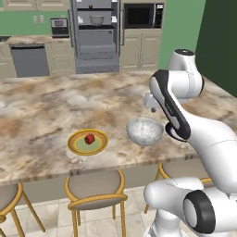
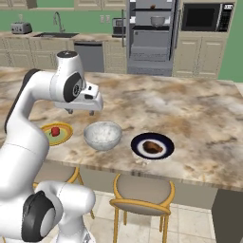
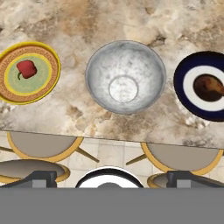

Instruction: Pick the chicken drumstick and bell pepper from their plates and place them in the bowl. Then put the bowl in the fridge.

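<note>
The surface (image 1: 55, 102) is glossy brown-and-cream marble in a green-walled kitchen; the steel fridge (image 1: 95, 34) stands open at twelve o'clock. The speckled bowl (image 3: 125, 76) sits centrally. At its nine o'clock, the yellow-rimmed plate (image 3: 8, 89) bears the glossy red bell pepper (image 3: 26, 68); at three o'clock, the dark plate (image 3: 186, 74) bears the brown chicken drumstick (image 3: 209, 87). The gripper (image 2: 79, 112) hangs released above.

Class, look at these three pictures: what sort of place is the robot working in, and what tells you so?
A rendered home kitchen, most likely: a marble-topped island counter with stools tucked under it, an open steel fridge, and a built-in microwave among cream cabinets.
</note>
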You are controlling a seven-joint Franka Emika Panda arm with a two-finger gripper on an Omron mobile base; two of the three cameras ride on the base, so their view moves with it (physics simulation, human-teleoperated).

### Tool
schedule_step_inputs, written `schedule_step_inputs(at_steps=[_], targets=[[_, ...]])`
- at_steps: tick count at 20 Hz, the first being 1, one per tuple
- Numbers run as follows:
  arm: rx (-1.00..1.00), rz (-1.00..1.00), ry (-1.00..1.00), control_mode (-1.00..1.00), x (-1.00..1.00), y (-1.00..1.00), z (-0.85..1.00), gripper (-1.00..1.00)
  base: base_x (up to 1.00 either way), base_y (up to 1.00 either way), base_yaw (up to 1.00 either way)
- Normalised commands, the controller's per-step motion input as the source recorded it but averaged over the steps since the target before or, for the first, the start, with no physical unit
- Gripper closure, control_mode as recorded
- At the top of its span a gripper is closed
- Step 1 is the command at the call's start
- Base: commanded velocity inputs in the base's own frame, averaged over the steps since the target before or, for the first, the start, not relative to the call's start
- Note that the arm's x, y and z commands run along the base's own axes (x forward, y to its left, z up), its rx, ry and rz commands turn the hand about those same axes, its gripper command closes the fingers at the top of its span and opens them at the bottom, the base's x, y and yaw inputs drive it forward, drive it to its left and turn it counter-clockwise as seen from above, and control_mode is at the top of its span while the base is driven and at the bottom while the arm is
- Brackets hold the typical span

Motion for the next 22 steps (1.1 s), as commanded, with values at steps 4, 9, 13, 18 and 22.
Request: schedule_step_inputs(at_steps=[4, 9, 13, 18, 22], targets=[[0.00, 0.00, 0.00, 1.00, 0.00, 0.00, 0.00, -1.00, 0.73, -0.16, 0.01], [0.00, 0.00, 0.00, 1.00, 0.00, 0.00, 0.00, -1.00, 0.01, -0.01, 0.01], [0.00, 0.00, 0.00, 1.00, 0.00, 0.00, 0.00, -1.00, 0.00, 0.00, 0.00], [0.00, 0.00, 0.00, 1.00, 0.00, 0.00, 0.00, -1.00, 0.00, 0.00, 0.00], [0.00, 0.00, 0.00, -1.00, 0.00, 0.00, 0.00, -1.00, 0.00, 0.00, 0.00]])
